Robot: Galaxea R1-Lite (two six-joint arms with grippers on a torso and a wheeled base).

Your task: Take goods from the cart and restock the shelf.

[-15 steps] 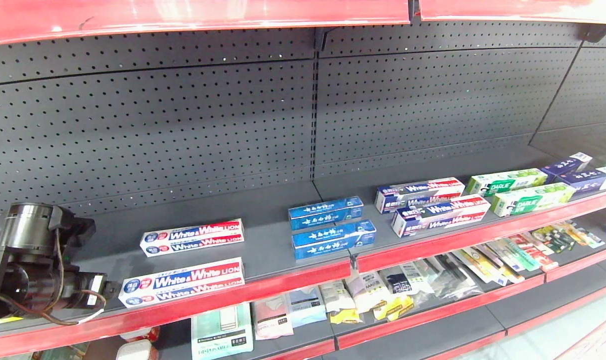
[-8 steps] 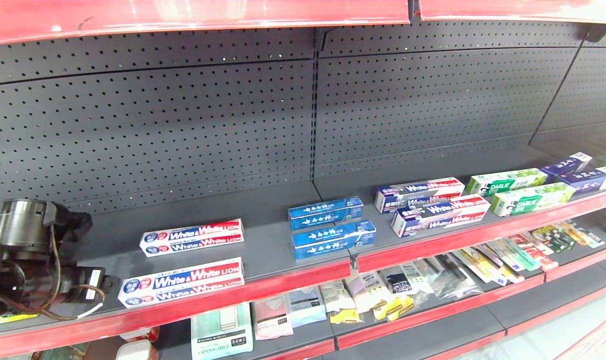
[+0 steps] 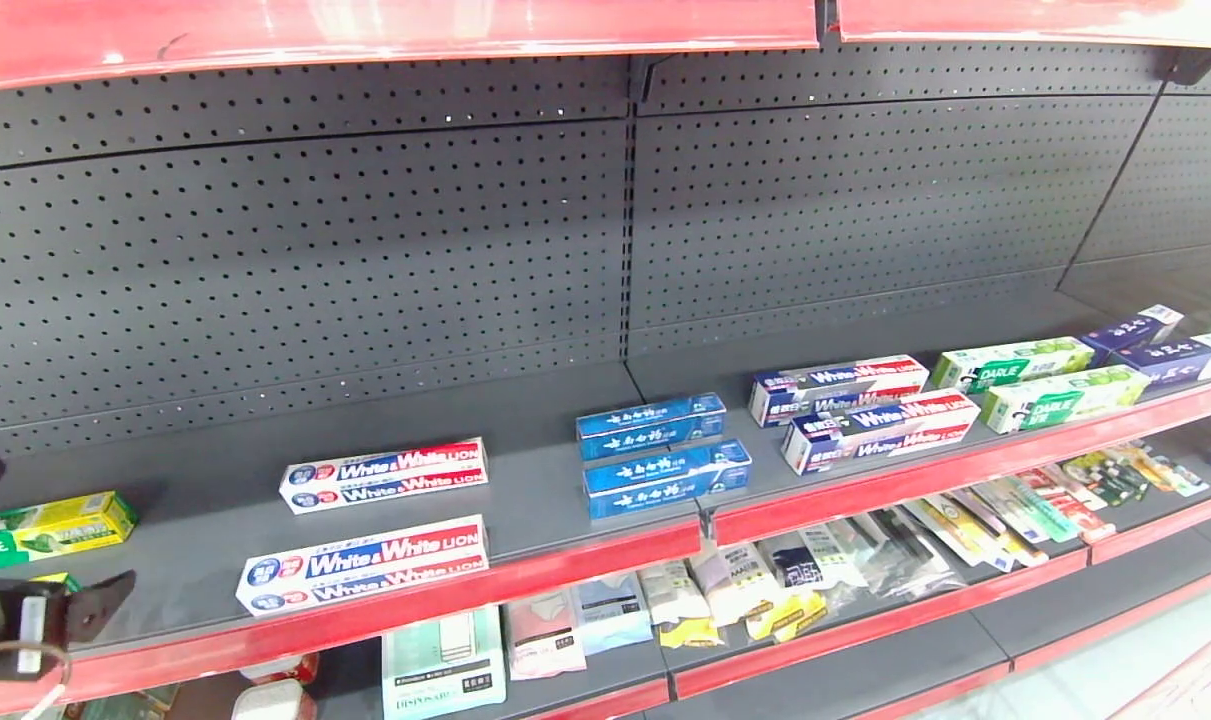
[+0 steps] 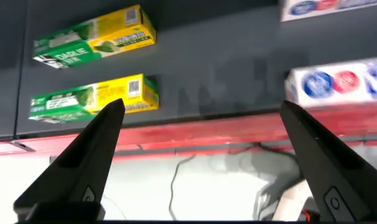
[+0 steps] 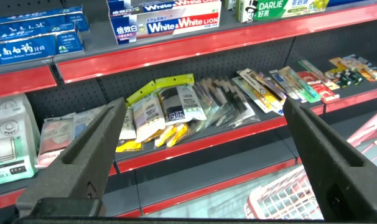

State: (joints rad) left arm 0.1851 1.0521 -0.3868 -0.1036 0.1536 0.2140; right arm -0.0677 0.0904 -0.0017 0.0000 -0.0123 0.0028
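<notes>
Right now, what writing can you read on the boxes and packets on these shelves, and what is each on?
"White & White LION": red, white and blue boxes.
"DARLIE": green boxes and green-and-yellow boxes.
"DISPOSABLE": pale green packet, lower shelf.
Blue boxes, dark blue boxes, other packets: print too small to read.

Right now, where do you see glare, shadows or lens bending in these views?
Head view: white glare streaks on the red top panel, and the red shelf edge bows, a wide-lens effect. Left wrist view: a faint shadow patch on the dark shelf beside the green-and-yellow boxes. Right wrist view: lit evenly, no strong glare.
</notes>
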